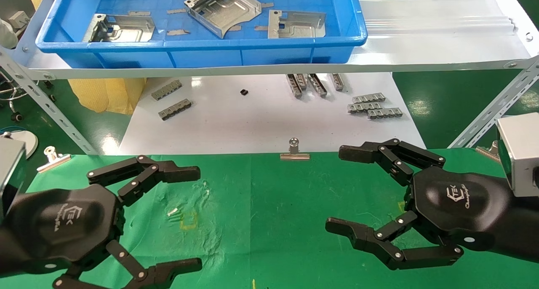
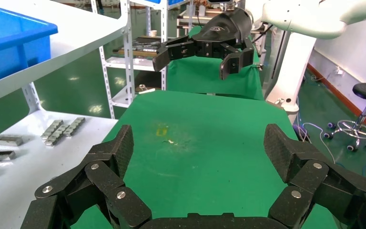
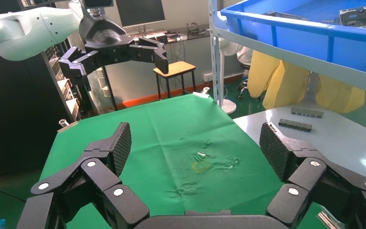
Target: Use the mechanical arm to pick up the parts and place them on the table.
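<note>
Silver parts [image 1: 222, 9], three, lie far from your left gripper [image 1: 198, 217] and right gripper [image 1: 343, 190], both wide open, empty.

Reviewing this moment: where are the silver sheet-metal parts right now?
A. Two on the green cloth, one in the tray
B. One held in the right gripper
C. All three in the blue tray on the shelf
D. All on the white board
C: three parts lie in the blue tray; both the left gripper and right gripper hang open and empty over the green table.
</note>
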{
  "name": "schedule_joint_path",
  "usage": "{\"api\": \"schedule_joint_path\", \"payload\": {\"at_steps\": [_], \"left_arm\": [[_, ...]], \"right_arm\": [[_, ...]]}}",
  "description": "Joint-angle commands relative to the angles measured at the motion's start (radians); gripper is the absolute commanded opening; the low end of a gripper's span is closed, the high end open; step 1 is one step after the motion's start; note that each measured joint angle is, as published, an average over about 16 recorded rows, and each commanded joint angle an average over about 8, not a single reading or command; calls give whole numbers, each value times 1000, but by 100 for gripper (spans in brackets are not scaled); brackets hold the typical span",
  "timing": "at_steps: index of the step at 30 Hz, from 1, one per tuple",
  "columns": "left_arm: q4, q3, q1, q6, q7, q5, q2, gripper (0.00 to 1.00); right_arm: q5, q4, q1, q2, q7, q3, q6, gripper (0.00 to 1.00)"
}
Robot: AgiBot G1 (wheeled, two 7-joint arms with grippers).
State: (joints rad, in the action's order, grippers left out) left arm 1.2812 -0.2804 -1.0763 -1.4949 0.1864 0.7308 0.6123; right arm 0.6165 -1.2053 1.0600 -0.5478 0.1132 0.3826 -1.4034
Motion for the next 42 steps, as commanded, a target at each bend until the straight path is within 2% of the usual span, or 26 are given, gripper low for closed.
{"api": "schedule_joint_path", "payload": {"at_steps": [1, 42], "left_arm": [[0, 0, 0, 0, 0, 0, 0, 100], [0, 0, 0, 0, 0, 0, 0, 100]], "right_arm": [[0, 0, 0, 0, 0, 0, 0, 100], [0, 0, 0, 0, 0, 0, 0, 100]]}}
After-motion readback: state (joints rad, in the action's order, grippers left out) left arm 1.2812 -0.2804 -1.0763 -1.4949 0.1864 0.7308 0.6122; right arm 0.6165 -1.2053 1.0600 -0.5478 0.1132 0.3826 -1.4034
